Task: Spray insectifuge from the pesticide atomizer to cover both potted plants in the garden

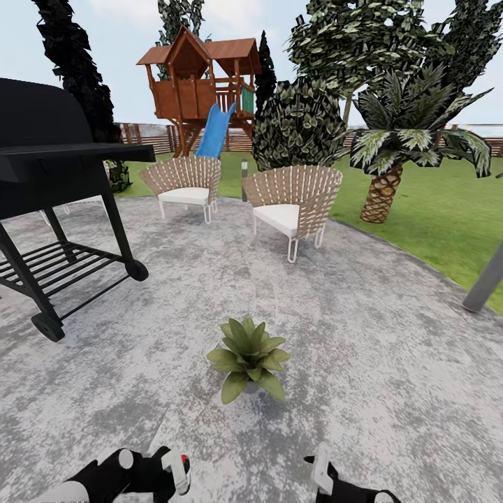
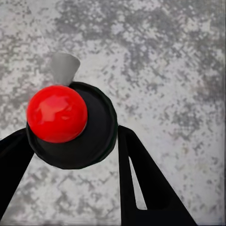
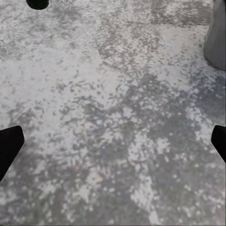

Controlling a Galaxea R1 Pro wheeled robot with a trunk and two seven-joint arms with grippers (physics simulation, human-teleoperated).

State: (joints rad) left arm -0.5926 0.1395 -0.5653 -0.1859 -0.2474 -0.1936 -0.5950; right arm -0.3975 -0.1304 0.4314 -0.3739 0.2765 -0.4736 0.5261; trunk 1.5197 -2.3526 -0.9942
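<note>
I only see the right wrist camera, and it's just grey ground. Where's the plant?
Observer: A potted plant stands on the patio, straight ahead of the robot.
Child: Do we have the spray bottle?
Observer: Yes. The left gripper is closed on the spray bottle, which has a red top.
Child: What else is out there?
Observer: A black grill on the left, and two wicker chairs beyond the plant.
</note>
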